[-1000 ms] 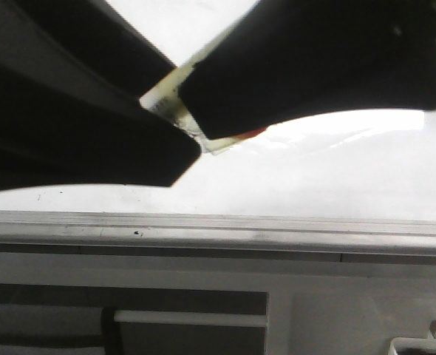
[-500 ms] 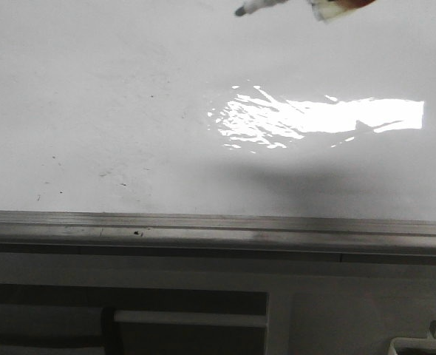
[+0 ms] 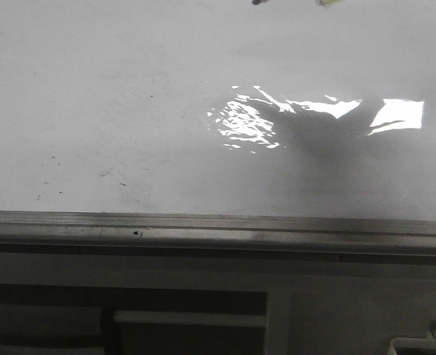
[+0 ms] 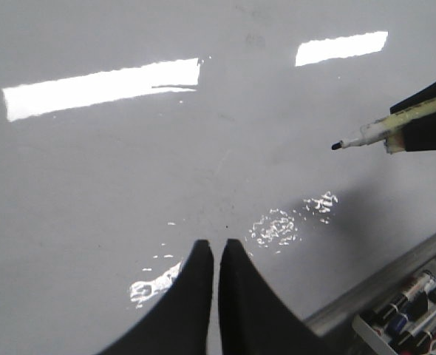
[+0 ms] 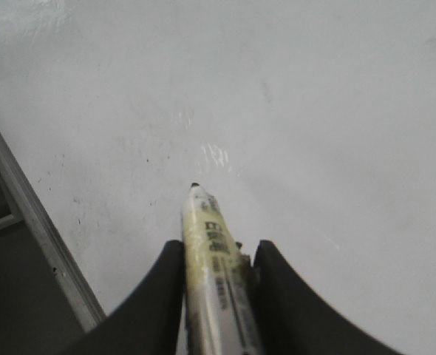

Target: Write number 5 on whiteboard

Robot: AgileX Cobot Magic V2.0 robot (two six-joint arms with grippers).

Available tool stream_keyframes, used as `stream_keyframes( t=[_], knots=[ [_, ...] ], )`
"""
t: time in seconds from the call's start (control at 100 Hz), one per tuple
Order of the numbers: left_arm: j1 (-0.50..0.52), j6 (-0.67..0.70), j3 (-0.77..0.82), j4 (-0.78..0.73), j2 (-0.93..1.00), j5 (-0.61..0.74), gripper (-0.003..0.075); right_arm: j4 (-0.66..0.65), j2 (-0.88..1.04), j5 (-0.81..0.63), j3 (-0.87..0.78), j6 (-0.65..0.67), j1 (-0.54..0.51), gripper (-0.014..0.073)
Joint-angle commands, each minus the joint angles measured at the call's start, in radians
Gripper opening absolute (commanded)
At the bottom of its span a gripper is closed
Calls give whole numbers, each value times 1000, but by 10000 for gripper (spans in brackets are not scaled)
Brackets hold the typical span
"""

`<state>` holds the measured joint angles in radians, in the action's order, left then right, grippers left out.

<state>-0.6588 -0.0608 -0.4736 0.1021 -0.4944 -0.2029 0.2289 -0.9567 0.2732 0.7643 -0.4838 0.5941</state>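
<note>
Change: your marker [image 3: 256, 1] tip has slipped to the top edge since half a second ago.
Right hand [image 5: 218, 255]: clamps the marker.
Left hand [image 4: 216, 248]: pinched together, empty.
Whiteboard [image 3: 129, 111]: fills upper frame, no digit.
Tray [image 4: 410, 314]: spare markers, lower right.

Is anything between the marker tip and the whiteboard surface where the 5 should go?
Nothing visible. The marker, clamped in the right gripper, points at bare whiteboard; the left gripper sits shut off to the side.
</note>
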Motion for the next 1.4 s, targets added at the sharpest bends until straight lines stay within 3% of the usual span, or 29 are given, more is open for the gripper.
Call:
stream_keyframes(
  t=[0.0, 0.27, 0.59, 1.39],
  knots=[
    [4, 11, -27, 13, -10, 95, -20, -16, -24, -65, 64, -2, -7, -59],
    [4, 11, -27, 13, -10, 78, -20, -20, -91, -51, 94, -2, -14, -58],
    [4, 11, -24, 13, -10, 78, -20, -20, -93, 25, 94, -2, -97, -58],
    [4, 11, -24, 17, -10, 78, -20, -20, -131, 28, 84, 12, -164, -58]
  ],
)
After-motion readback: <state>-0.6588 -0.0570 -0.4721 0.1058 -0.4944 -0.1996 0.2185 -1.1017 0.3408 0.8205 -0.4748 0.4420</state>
